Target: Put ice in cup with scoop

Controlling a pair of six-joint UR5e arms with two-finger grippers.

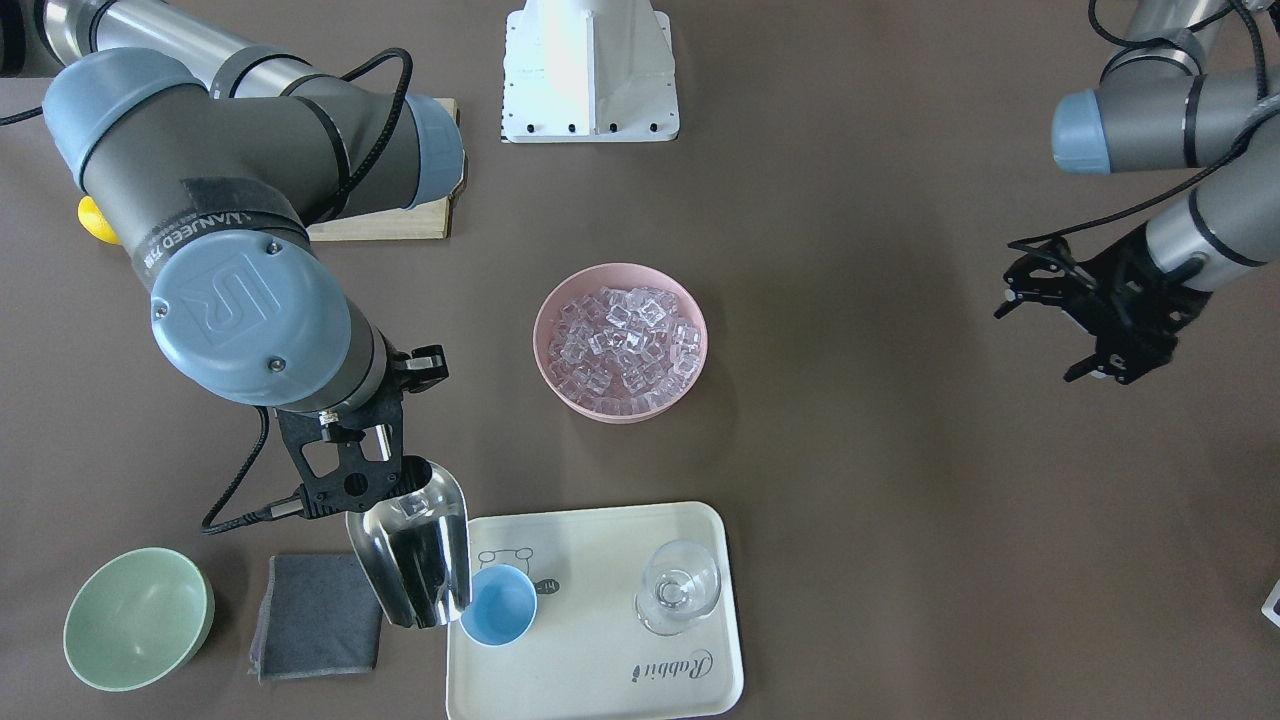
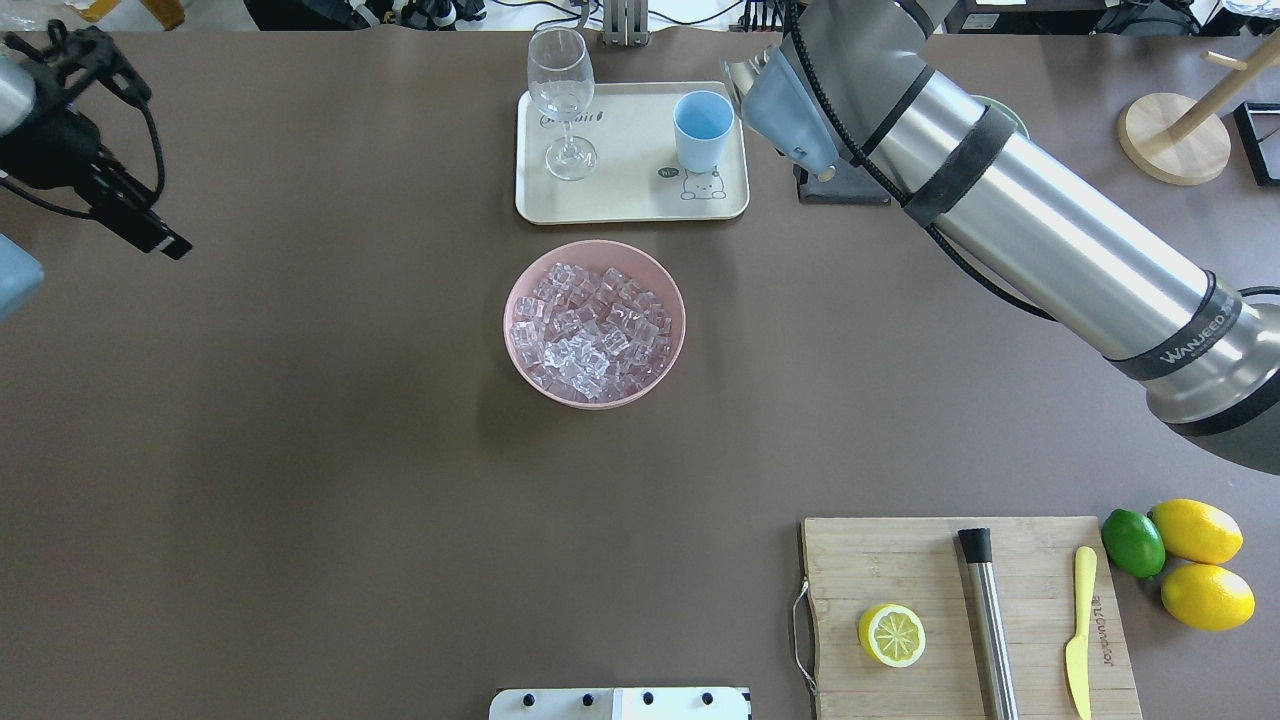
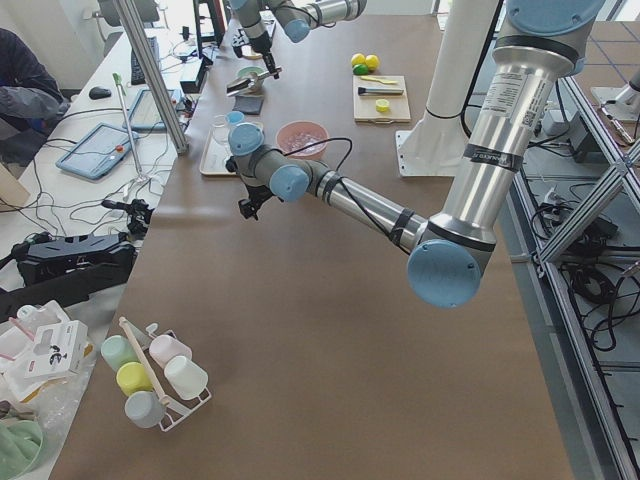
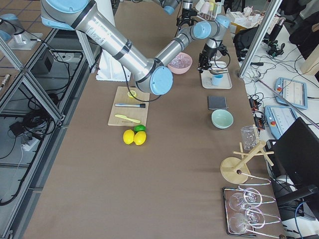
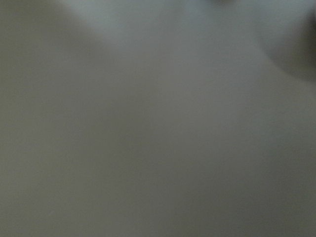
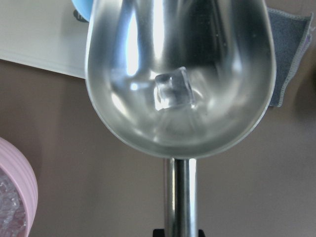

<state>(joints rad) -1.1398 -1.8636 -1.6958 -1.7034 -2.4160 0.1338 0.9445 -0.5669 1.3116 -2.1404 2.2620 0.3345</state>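
The tray (image 1: 600,680) is cream plastic with rounded corners, printed "Rabbit" in script along one long side. It also carries a small bear drawing with a "hi" bubble. A black strap (image 2: 1175,348) round the right arm reads "WANJEED", and the joint cap nearest the wrist bears the UR logo.

The right gripper (image 1: 380,448) is clamped on the rod handle of the scoop (image 1: 410,555). Its fingers are mostly hidden under the wrist in the front view and cut off at the bottom of the wrist view. The scoop is polished steel with a deep rounded trough. It is tilted mouth-down over the tray's short edge, with its lip right at the rim of the cup (image 1: 498,605); whether they touch cannot be told. One clear cube of ice (image 6: 173,90) lies in the trough.

The cup is matte light blue and stands on the tray at the end beside the grey cloth (image 1: 315,615). A clear glass (image 1: 678,588) stands at the tray's other end. The heaped ice sits in a pink bowl (image 1: 620,412) just off the tray's robot-side edge.

The left gripper (image 1: 1040,340) hangs well away from the tray, its fingers spread and holding nothing. Its wrist view is a grey blur. In the overhead view the arm hides nearly all of the scoop.
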